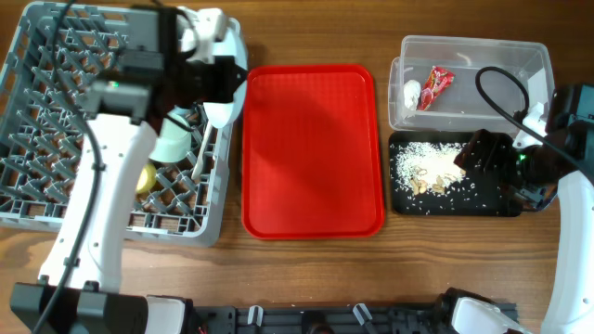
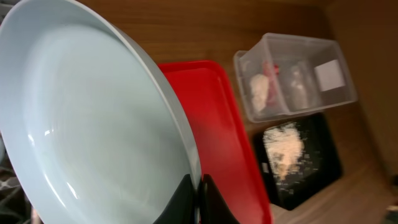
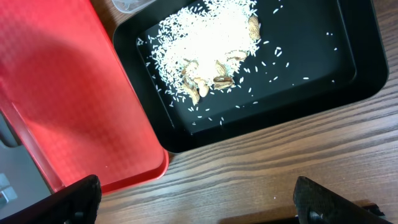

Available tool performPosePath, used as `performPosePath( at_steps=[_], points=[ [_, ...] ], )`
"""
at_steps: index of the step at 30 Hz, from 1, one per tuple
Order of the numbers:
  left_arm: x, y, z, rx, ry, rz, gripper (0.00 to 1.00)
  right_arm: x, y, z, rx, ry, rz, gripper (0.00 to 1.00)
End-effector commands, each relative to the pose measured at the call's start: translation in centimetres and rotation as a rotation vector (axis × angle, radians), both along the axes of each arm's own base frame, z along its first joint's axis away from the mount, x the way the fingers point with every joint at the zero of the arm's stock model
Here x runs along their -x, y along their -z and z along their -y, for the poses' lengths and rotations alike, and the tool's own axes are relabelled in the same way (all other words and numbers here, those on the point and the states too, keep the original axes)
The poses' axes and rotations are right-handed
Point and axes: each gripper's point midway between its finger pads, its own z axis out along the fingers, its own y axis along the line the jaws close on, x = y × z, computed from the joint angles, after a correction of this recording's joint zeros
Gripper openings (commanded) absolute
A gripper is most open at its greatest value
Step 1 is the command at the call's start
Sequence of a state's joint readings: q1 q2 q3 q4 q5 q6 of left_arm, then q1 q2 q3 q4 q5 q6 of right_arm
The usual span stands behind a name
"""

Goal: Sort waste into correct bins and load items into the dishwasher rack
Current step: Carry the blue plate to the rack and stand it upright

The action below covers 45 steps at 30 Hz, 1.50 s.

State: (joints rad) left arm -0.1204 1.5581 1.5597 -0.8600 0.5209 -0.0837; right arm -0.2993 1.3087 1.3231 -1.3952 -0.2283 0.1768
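My left gripper (image 2: 196, 198) is shut on the rim of the pale round plate (image 2: 81, 118). In the overhead view it holds the plate (image 1: 225, 97) on edge over the right side of the grey dishwasher rack (image 1: 56, 111). A light green bowl (image 1: 173, 142) and a yellow cup (image 1: 146, 178) sit in the rack. The clear tub (image 1: 469, 56) holds the red wrapper (image 1: 436, 85) and the white scrap (image 1: 411, 90). The black tray (image 3: 323, 56) holds the rice crumbs (image 3: 208, 37). My right gripper (image 3: 199, 202) is open and empty, hovering near that tray's edge.
The flat red tray (image 1: 311, 148) lies between the rack and the two bins, and shows in the right wrist view (image 3: 62, 93). The black tray lies under my right gripper. A black cable (image 1: 497, 93) loops over the clear tub.
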Motion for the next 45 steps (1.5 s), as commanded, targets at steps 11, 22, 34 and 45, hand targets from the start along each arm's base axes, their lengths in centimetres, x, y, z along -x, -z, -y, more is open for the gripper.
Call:
performPosePath(
  at_steps=[11, 22, 34, 45],
  points=[
    [-2.3, 3.2, -3.3, 0.288, 0.032, -0.167, 0.04, -0.2, -1.1, 0.0, 0.007, -0.018, 0.039, 1.00],
    [-3.3, 6.0, -6.4, 0.220, -0.071, -0.221, 0.46, -0.2, -1.1, 0.0, 0.007, -0.018, 0.039, 1.00],
    [-0.1, 2.9, -12.5, -0.092, -0.387, -0.177, 1.00, -2.0, -2.1, -2.4, -0.087, -0.138, 0.155, 1.00],
    [7.6, 6.2, -15.0, -0.271, -0.534, -0.503, 1.00, -6.1, -1.7, -6.4, 0.011, -0.386, 0.257, 1.00]
  ],
)
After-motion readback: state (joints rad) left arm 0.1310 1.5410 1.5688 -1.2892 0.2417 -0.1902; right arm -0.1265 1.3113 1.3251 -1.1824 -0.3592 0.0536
